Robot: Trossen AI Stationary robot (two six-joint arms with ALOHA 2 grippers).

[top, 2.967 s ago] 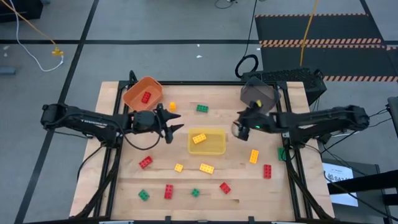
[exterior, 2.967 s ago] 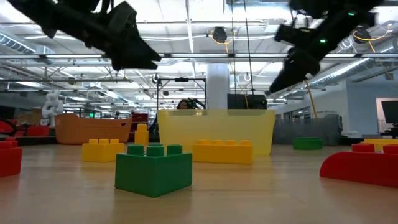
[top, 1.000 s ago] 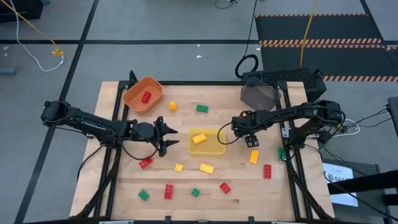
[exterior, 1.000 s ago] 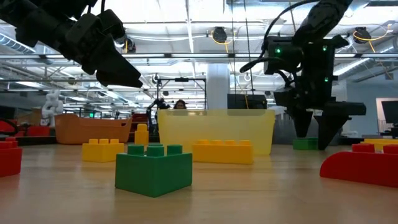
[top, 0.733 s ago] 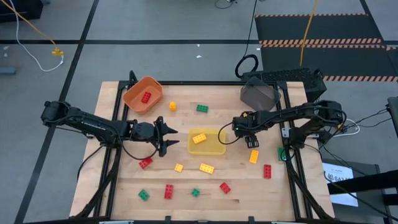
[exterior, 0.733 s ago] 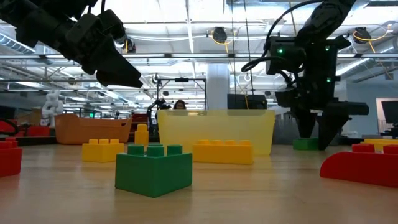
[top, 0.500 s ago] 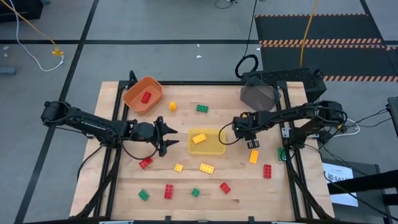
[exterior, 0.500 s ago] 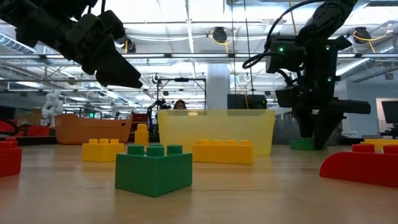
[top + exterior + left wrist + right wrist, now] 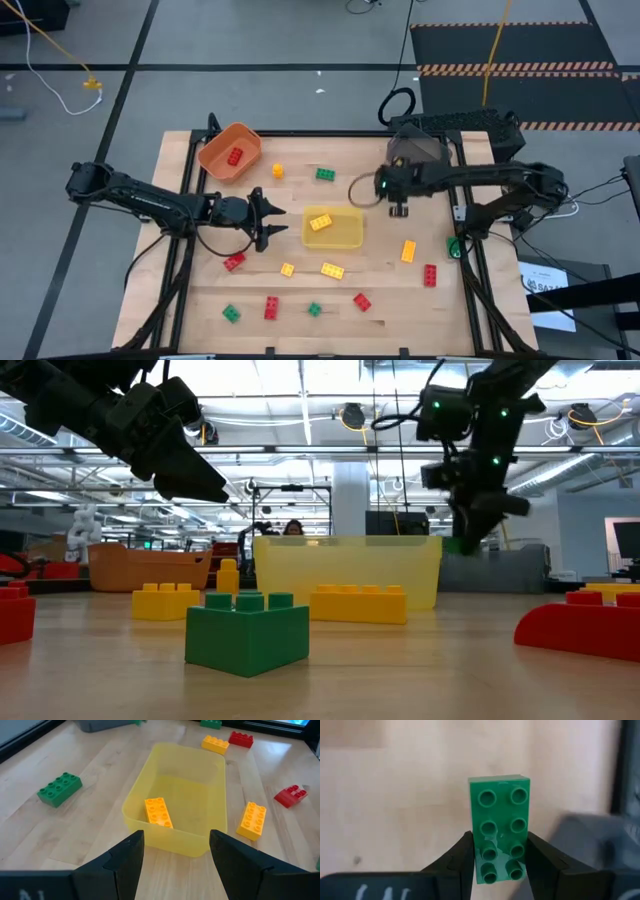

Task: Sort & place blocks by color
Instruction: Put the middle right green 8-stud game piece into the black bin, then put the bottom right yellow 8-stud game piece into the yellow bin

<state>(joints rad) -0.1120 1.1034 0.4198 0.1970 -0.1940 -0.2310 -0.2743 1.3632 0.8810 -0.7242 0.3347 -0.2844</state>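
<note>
The right gripper (image 9: 398, 209) is pinching a green block (image 9: 499, 827) by its long sides and holding it above the table (image 9: 480, 315), just beside the dark grey bin (image 9: 415, 150); in the low view the block itself is hard to make out. The left gripper (image 9: 277, 219) is hanging with its fingers spread wide and empty, facing the yellow bin (image 9: 176, 805), where one yellow block (image 9: 158, 812) is lying. Other blocks are sitting scattered on the table, and a red one (image 9: 234, 156) is lying in the orange bin (image 9: 229, 151).

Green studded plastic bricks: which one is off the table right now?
The green eight-stud plastic brick clamped in the right gripper, lifted near the dark grey bin; the other green bricks lie loose on the wooden table.
</note>
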